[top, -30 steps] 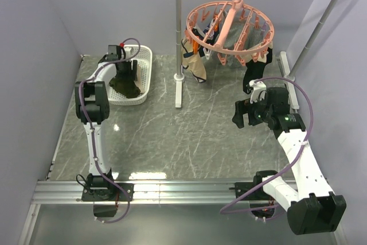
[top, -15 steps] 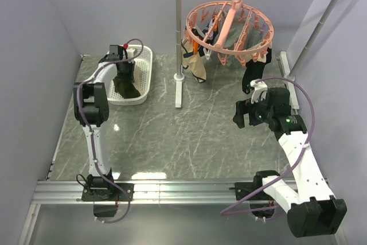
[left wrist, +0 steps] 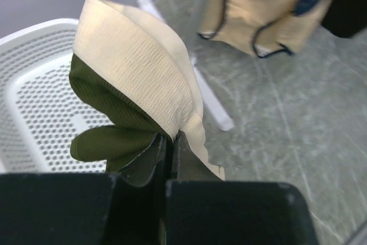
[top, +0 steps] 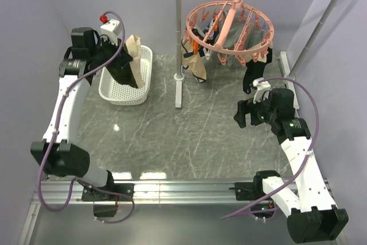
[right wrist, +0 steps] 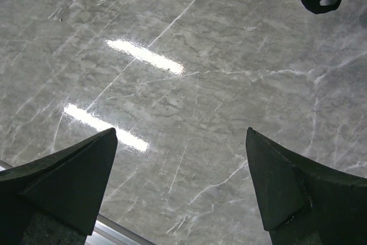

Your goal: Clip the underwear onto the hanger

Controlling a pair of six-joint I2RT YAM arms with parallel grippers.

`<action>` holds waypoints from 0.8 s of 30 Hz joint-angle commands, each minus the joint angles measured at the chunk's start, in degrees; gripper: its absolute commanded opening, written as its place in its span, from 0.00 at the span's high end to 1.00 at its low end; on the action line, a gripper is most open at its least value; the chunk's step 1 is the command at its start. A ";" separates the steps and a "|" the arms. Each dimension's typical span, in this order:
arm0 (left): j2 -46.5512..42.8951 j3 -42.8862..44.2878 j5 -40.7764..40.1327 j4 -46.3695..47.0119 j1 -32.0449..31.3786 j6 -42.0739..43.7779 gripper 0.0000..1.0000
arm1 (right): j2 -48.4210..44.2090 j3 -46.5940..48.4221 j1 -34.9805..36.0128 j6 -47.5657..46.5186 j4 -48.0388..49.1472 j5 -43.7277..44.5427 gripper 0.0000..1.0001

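Top external view: your left gripper (top: 116, 55) holds the underwear (top: 123, 73) in the air over the white basket (top: 144, 78) at the far left of the marble table (top: 172, 133). The olive fabric hangs toward the basket; whether the two touch cannot be told. Left wrist view: the jaws are pressed together on a fold where the beige waistband (left wrist: 143, 73) meets the olive cloth. The hanger (top: 229, 27) hangs by its hook from the grey rail stand (top: 179, 44), well apart from the underwear, with a tan garment (top: 195, 66) and a black garment (top: 252, 74) dangling beneath. Your right gripper (top: 243, 113) hovers over the table below the hanger — fingers spread wide, holding nothing.
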 commanded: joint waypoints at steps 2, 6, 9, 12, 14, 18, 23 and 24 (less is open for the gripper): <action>-3.87 -5.38 7.77 -4.65 -3.75 2.51 1.00 | -0.89 4.41 -0.06 -0.87 -1.23 -1.11 0.00; -9.75 -15.56 11.90 -1.85 -8.92 2.69 1.00 | -0.28 5.73 -0.06 -1.75 -3.42 -1.20 0.00; -13.63 -24.88 9.56 3.41 -14.36 1.03 1.00 | -0.45 5.30 -0.06 -1.84 -3.87 -0.85 0.00; -16.18 -32.97 4.90 11.82 -19.46 -9.63 1.00 | -0.54 5.12 -0.15 -1.58 -4.39 0.02 0.00; -17.15 -37.55 -2.48 15.89 -21.41 -16.09 1.00 | -0.62 5.29 -0.15 -1.58 -4.57 0.38 0.00; -22.93 -43.79 -17.77 24.68 -25.36 -31.81 1.00 | -0.89 5.56 -0.15 -1.32 -4.92 0.99 0.00; -21.56 -44.60 -31.23 25.05 -34.50 -40.80 1.00 | -0.28 4.94 -0.32 -0.97 -4.57 0.47 0.00; -18.68 -44.24 -31.24 25.05 -37.04 -45.08 0.99 | 0.34 4.94 -0.41 -0.79 -4.48 0.12 0.00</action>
